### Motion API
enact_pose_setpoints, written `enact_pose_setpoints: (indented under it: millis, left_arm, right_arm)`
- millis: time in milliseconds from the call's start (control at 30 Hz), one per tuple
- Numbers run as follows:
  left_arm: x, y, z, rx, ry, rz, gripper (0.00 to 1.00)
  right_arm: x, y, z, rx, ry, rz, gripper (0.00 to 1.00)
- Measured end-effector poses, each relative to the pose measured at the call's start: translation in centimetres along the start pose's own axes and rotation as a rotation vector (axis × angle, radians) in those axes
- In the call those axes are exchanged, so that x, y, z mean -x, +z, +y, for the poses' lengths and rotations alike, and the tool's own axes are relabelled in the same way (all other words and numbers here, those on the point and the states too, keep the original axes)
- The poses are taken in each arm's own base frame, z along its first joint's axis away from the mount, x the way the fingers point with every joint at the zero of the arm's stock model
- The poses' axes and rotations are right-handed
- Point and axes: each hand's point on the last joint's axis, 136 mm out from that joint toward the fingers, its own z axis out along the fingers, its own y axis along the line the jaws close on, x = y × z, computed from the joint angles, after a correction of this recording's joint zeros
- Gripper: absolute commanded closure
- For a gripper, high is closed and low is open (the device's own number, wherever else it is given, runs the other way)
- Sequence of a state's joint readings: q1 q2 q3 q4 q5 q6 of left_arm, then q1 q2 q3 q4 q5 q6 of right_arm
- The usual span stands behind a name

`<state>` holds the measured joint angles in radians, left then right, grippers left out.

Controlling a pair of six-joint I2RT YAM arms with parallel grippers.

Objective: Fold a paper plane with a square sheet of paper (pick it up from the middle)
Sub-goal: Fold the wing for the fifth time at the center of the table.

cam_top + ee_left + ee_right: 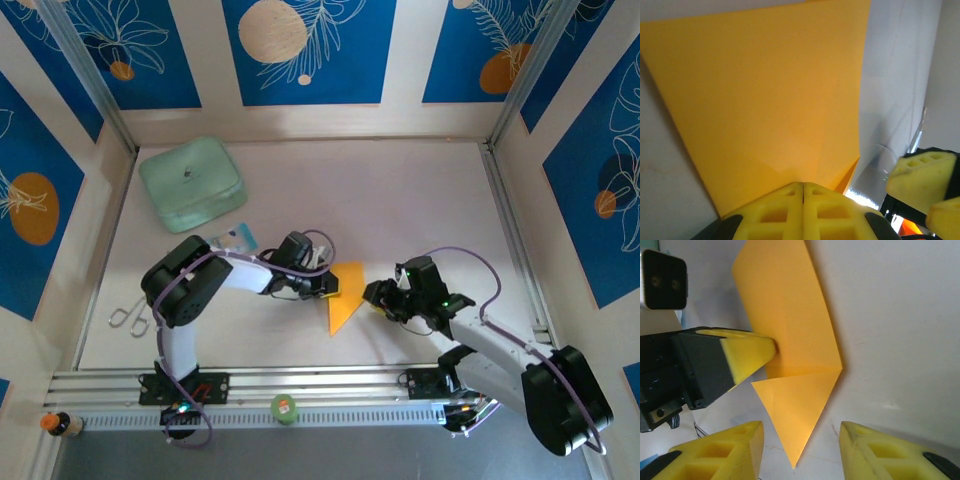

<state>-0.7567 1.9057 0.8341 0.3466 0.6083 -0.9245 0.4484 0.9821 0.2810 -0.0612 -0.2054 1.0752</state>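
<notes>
The orange-yellow sheet of paper (346, 297) lies flat on the table, folded into a broad pointed shape with a triangular flap. Its point faces the near edge. My left gripper (333, 286) is shut, its tips resting on the paper's left edge. In the left wrist view the paper (770, 100) spreads out ahead of the shut left gripper (803, 186). My right gripper (373, 296) is open just right of the paper. In the right wrist view the paper's (790, 340) point lies between the spread fingers of the right gripper (800, 455), apart from both.
A mint-green rounded box (192, 183) sits at the back left. A blue-and-white packet (238, 238) lies beside the left arm, scissors (128, 317) at the left edge. Aluminium rails run along the near edge, and walls enclose the table.
</notes>
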Motion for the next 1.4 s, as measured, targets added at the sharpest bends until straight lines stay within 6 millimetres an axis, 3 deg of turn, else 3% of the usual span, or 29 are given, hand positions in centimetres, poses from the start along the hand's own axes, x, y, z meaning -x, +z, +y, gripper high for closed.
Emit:
enact_pose_setpoints:
  millis: [200, 500, 1033, 1400]
  left_arm:
    - [-0.4, -0.1, -0.1, -0.027, -0.007, 0.011, 1.0]
    - [-0.5, -0.1, -0.1, -0.029, -0.013, 0.015, 1.0]
    - [-0.6, -0.2, 0.0, -0.024, -0.018, 0.016, 1.0]
    - [-0.7, -0.4, 0.1, -0.019, -0.019, 0.013, 1.0]
  right_arm:
    - [-0.6, 1.0, -0.8, -0.028, 0.025, 0.086, 0.53]
    - [0.9, 2.0, 1.0, -0.016, 0.01, 0.096, 0.53]
    - [1.5, 2.7, -0.2, -0.044, 0.045, 0.094, 0.53]
    - [1.7, 3.4, 1.3, 0.044, 0.008, 0.123, 0.58]
